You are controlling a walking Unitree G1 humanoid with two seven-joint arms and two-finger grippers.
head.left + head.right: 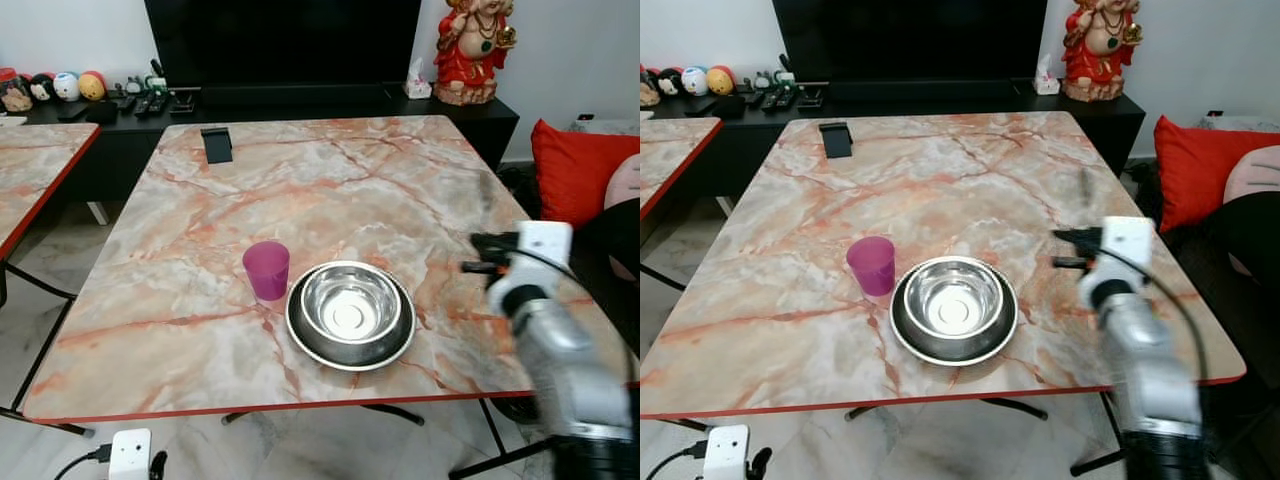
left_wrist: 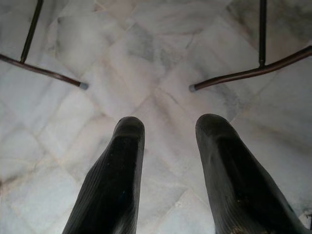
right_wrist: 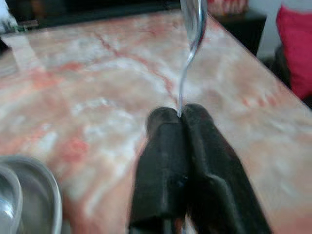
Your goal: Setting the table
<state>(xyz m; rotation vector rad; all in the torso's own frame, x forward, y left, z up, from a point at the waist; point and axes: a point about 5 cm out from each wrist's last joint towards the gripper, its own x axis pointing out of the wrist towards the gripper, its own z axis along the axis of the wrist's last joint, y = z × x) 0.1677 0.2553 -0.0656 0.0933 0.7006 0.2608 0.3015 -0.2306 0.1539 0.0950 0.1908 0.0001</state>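
Right wrist view | right gripper (image 3: 180,114) jaws pinch spoon (image 3: 191,44) handle, bowl end beyond tips | left gripper (image 2: 168,129) jaws apart

Head stereo pair down over the marble table (image 1: 330,190); wrist views along black fingers (image 2: 109,185).

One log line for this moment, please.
right gripper: shut on spoon, over table right of bowl | left gripper: open, idle | cup: beside bowl
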